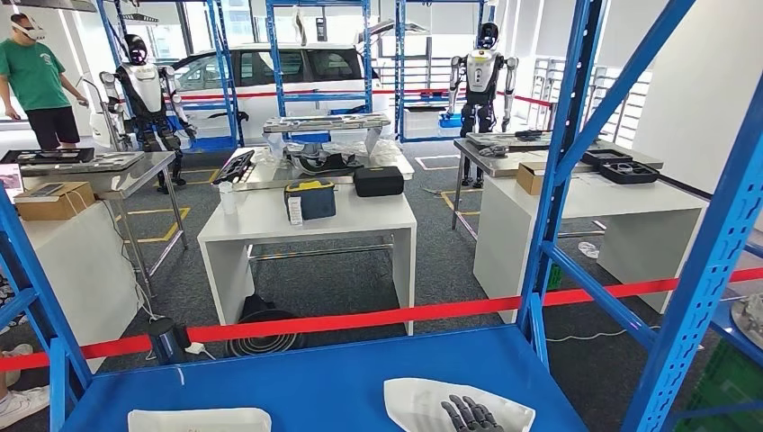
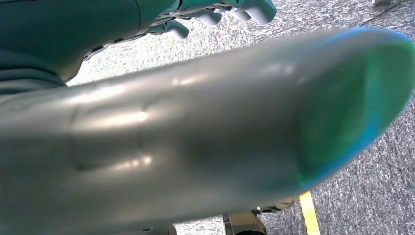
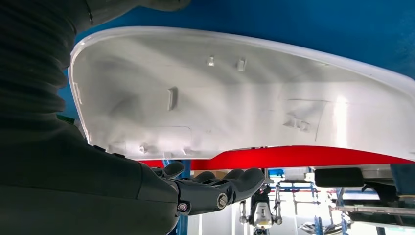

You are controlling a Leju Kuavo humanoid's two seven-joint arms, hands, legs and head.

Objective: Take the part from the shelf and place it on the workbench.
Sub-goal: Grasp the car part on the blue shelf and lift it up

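Observation:
Two white plastic shell parts lie on the blue shelf board [image 1: 324, 378] just below me: one at the left [image 1: 198, 419], one at the right [image 1: 423, 396]. My right hand [image 1: 470, 415] reaches over the right part, dark fingers stretched flat above it. In the right wrist view the part's hollow side [image 3: 235, 98] faces the camera, the fingers [image 3: 215, 188] lie straight with a gap to the part, and nothing is gripped. My left hand [image 2: 147, 132] hangs over grey carpet, its thumb large and blurred and the fingers [image 2: 215, 14] apart, holding nothing. The white workbench [image 1: 270, 222] stands beyond the shelf.
Blue shelf uprights [image 1: 562, 171] and diagonal braces [image 1: 720, 243] frame the right side. A red barrier tape [image 1: 360, 319] runs across in front. The workbench carries a dark case [image 1: 378, 181] and a toolbox [image 1: 310, 198]. Other tables, two standing robots [image 1: 481, 76] and a person [image 1: 36, 81] are behind.

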